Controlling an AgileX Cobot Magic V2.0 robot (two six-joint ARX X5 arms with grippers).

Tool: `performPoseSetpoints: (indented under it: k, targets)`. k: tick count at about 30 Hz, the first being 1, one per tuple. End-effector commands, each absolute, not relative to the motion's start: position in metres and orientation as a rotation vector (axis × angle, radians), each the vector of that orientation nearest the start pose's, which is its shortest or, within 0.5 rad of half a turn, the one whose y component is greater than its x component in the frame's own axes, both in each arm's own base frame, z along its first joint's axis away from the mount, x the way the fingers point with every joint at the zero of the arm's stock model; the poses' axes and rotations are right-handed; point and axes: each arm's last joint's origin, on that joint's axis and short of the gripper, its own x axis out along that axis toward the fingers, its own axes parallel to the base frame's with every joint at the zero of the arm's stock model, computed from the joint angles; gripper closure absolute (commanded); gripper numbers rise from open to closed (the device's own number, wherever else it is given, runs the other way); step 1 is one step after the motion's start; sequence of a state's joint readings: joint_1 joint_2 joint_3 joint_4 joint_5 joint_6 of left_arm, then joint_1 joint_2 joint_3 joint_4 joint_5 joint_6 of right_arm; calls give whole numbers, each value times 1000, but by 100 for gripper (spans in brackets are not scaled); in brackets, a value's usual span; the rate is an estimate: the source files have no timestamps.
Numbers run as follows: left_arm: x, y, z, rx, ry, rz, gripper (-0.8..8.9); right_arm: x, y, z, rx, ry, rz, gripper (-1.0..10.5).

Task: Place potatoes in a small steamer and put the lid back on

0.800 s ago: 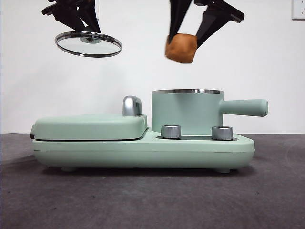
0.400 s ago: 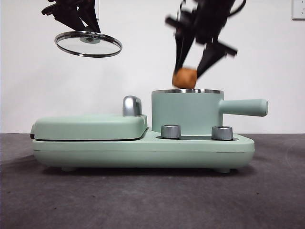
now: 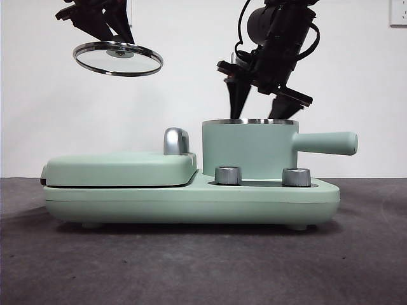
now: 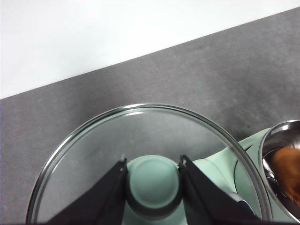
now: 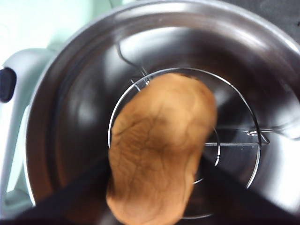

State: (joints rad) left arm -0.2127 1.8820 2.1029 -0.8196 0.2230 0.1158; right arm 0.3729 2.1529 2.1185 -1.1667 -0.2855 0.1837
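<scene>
The mint-green small steamer [image 3: 249, 149] stands on the right half of the cooker base. My right gripper [image 3: 257, 114] reaches down into its mouth, opening to let go of the orange-brown potato [image 5: 159, 150], which is inside the steel pot wall [image 5: 70, 117] just over the wire rack [image 5: 234, 145]. In the front view the pot's wall hides the potato. High at the left, my left gripper [image 3: 119, 51] is shut on the green knob [image 4: 153, 183] of the glass lid [image 3: 117, 58], holding it level in the air. The lid [image 4: 140, 131] fills the left wrist view, with the steamer [image 4: 281, 136] at its edge.
The closed flat green griddle [image 3: 121, 168] takes up the left half of the cooker base [image 3: 191, 203], with a steel latch [image 3: 176, 141] behind it. Two steel dials [image 3: 228, 175] [image 3: 296, 176] sit at the front. The pot's straight handle [image 3: 325, 143] sticks out to the right.
My right gripper has come down with the potato, from above the pot to inside its rim. The left gripper and the lid have stayed where they were.
</scene>
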Motion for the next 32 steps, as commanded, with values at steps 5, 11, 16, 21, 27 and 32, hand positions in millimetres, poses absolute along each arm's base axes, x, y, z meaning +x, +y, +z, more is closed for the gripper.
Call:
performPoseSetpoints:
  k: [5, 11, 16, 21, 27, 32]
  targets:
    - [393, -93, 426, 100, 523, -463, 759, 411, 172, 315, 91, 1222, 489, 491]
    - [391, -95, 425, 98, 541, -469, 759, 391, 165, 364, 87, 1196, 499, 491]
    - [390, -98, 424, 100, 550, -476, 759, 361, 168, 397, 57, 1118, 551, 496]
    - [388, -98, 421, 101, 590, -477, 759, 311, 160, 422, -66, 1064, 493, 496]
    - [387, -101, 421, 106, 596, -486, 759, 239, 143, 420, -177, 1090, 469, 496]
    - [383, -113, 421, 116, 594, -518, 759, 185, 126, 400, -225, 1131, 489, 496]
